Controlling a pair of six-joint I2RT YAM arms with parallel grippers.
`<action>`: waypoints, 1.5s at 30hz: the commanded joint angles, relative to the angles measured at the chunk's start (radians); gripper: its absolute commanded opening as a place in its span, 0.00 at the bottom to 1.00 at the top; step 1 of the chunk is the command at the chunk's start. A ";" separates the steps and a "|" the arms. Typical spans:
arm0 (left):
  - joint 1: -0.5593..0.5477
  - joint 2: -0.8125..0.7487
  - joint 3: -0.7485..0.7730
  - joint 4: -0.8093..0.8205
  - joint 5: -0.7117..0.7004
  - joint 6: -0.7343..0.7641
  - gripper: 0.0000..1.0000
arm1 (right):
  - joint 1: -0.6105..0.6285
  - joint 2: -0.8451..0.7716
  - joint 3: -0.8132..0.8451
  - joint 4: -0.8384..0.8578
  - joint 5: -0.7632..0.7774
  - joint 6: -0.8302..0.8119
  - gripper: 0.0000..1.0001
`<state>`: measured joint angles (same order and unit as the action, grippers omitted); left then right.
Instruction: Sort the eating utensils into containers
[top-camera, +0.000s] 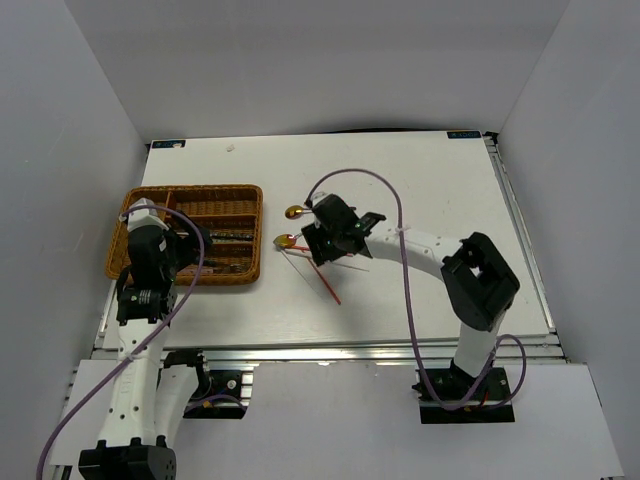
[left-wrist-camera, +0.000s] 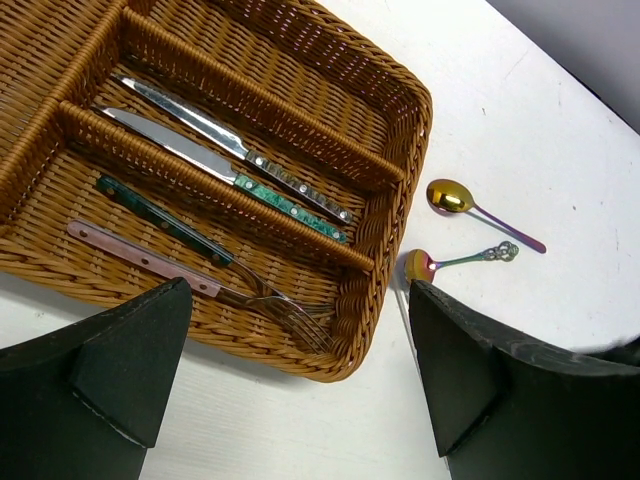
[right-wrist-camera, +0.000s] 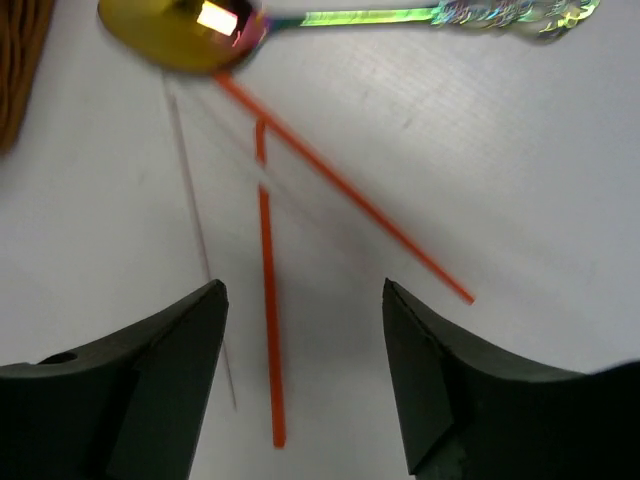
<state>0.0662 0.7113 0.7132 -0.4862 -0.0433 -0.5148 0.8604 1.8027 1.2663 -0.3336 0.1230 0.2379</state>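
Red chopsticks (right-wrist-camera: 266, 300) lie beneath the released right hand (right-wrist-camera: 303, 300); left hand (left-wrist-camera: 300, 290) hangs released over tray (left-wrist-camera: 400, 130).

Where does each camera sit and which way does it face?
Top external: above and behind the left arm and right arm, both in view, looking down on the table and wicker tray.
Left wrist: over the tray, looking at knives and forks; its open fingers show.
Right wrist: facing down at red chopsticks and a gold spoon; its fingers show.
Both wrist views share that spoon.
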 joint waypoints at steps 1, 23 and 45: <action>-0.003 -0.009 -0.001 0.006 -0.003 0.010 0.98 | -0.087 0.067 0.149 -0.027 0.019 0.132 0.70; -0.049 0.050 -0.003 0.018 0.042 0.022 0.98 | -0.259 0.540 0.748 -0.119 -0.344 -0.661 0.82; -0.072 0.048 -0.006 0.021 0.072 0.022 0.98 | -0.337 0.710 0.861 -0.193 -0.471 -0.785 0.27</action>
<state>0.0158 0.7650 0.7132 -0.4782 0.0158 -0.5014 0.5674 2.4790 2.1059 -0.4740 -0.3050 -0.5339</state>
